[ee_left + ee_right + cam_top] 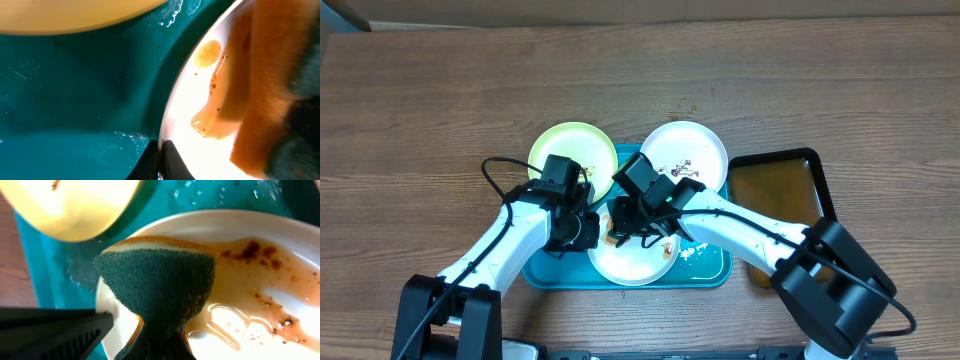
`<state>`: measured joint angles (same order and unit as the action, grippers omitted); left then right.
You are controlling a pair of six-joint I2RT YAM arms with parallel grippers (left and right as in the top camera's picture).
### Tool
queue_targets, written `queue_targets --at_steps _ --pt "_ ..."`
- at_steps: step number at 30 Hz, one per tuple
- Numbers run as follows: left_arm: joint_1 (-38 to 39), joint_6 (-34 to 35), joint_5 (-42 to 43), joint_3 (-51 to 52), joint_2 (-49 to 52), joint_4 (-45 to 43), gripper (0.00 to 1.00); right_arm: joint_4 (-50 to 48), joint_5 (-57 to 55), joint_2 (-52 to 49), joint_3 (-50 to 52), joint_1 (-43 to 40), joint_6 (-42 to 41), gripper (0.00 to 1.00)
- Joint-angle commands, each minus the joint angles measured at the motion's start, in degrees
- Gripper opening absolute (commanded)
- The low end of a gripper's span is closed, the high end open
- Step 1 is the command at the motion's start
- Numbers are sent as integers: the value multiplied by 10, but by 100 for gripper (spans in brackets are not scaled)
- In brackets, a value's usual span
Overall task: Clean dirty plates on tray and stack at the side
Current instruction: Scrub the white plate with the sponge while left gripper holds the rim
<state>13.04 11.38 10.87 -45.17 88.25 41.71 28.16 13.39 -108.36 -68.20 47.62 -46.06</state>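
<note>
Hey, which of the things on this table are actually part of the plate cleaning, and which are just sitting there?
In the job: teal tray; yellow-green plate; far white plate; near white plate; sponge.
Just sitting there: black tray of brownish liquid.

L arm (495,240): white tube links w/ rounded blk joint housings, boxy blk wrist block (558,175) at the end. A thin blk cable (486,170) loops free beside it, then runs along the link. R arm (740,225): same build, white links, big blk elbow housing (835,280), blk wire (760,228) along its top. L gripper (161,162): blk fingers, narrow tapered tips. R gripper (157,347): dark fingers, only tips seen. Screws, markings too small to tell.
</note>
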Motion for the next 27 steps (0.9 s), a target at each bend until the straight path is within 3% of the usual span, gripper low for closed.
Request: queue_targets --at_steps 1,11,19,27 --pt "1 -19 -3 -3 5 3 4 -15 4 -28 -4 0 -35 4" --pt "1 -19 -3 -3 5 4 4 -34 -3 -46 -4 -35 -44 4" --pt "1 -19 -3 -3 5 11 4 96 -2 -46 -5 -120 -57 4" --pt "1 -14 -3 -3 5 11 4 237 6 -46 -5 -122 64 4"
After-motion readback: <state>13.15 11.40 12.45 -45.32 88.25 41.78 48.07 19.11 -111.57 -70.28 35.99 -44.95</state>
